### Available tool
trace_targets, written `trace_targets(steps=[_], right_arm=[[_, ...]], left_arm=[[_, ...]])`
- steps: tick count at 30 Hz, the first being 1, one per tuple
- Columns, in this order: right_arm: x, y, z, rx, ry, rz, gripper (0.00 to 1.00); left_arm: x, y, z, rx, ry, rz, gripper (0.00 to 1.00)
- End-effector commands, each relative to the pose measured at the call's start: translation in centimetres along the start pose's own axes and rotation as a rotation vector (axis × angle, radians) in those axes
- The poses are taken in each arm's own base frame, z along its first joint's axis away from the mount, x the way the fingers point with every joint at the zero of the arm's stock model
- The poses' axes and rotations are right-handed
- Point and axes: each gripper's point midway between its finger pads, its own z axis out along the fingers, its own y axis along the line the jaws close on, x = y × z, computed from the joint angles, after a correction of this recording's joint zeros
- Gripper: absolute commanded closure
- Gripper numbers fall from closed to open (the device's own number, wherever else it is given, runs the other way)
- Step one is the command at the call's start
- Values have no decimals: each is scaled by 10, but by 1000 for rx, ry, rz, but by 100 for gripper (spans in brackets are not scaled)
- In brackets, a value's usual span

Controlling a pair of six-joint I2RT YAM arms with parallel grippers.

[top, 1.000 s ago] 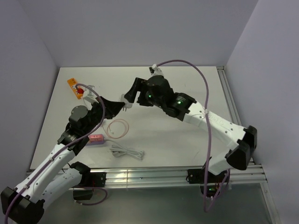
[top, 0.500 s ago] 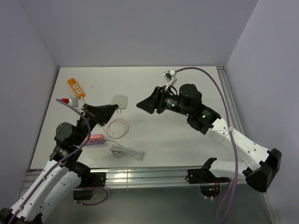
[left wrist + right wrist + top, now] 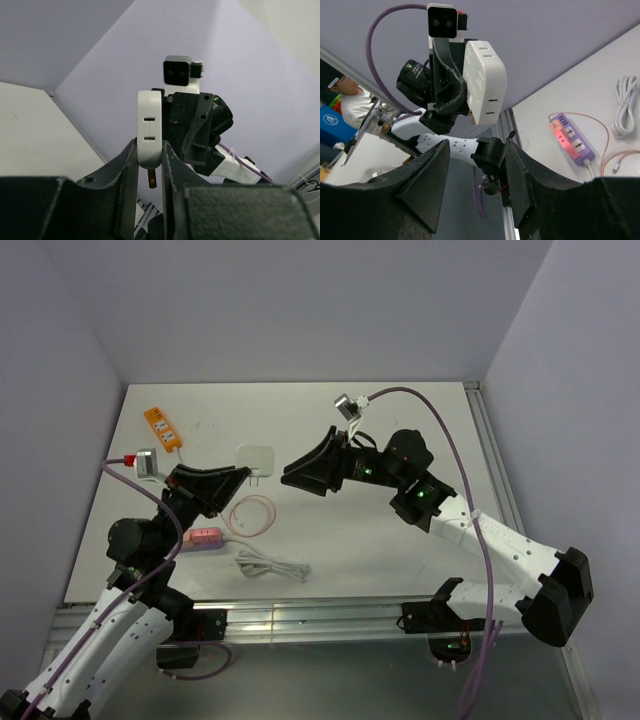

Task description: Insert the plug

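Observation:
My left gripper [image 3: 238,474] is shut on a white squarish adapter block [image 3: 257,456] and holds it above the table. In the left wrist view the adapter [image 3: 149,125] stands edge-on between the fingers, with two slots and one metal prong below. My right gripper [image 3: 292,472] is open and empty, a short way right of the adapter and facing it. In the right wrist view the adapter [image 3: 485,82] is ahead of the right gripper [image 3: 477,145], apart from it. A thin pale-pink cord [image 3: 250,513] lies coiled on the table. The salmon-pink plug does not clearly show.
A lilac power strip with a pink top [image 3: 203,537] lies on the table below the left gripper; it also shows in the right wrist view [image 3: 570,140]. A bundled white cable [image 3: 270,564] lies near the front edge. An orange power strip [image 3: 160,426] lies at the far left.
A second ago the right gripper was at the adapter; it is now apart from it, half open and closing. The left arm has pulled back a little, still holding the adapter.

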Motion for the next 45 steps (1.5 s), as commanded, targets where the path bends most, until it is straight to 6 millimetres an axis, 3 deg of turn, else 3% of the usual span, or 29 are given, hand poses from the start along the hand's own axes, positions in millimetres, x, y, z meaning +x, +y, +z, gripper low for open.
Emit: trace_targets(steps=[1,18,27,32,35,36,38,42,44,45], right_arm=[[-9,20,12,-101,-18,-34,45],[-17,34,29,-183,-34,-37,50],[-21,39,40,-220,-19,-22,66],[-22,38,43,-224,-26,-28,67],[-21,34,46,-201,-11,-44,97],[-23,33,46,-195,-9,-57,100],[-21,30,44,-174,0,-77,100],[-17,22,39,-121,32,-115,100],[-14,19,33,-103,52,-137,100],[-14,14,29,-89,52,-143,100]], left_arm=[[-12,-29,0,107,-30,-8,100],[-10,-31,1,113,-14,-10,100],[-5,-25,1,111,-5,-19,100],[-1,-26,0,123,15,-24,100],[2,-25,0,110,36,-21,100],[3,-24,0,102,45,-13,99],[8,-17,1,56,84,18,94],[11,-5,-3,-49,142,102,47],[4,-8,-5,-80,150,180,41],[6,2,-9,-135,170,190,37]])
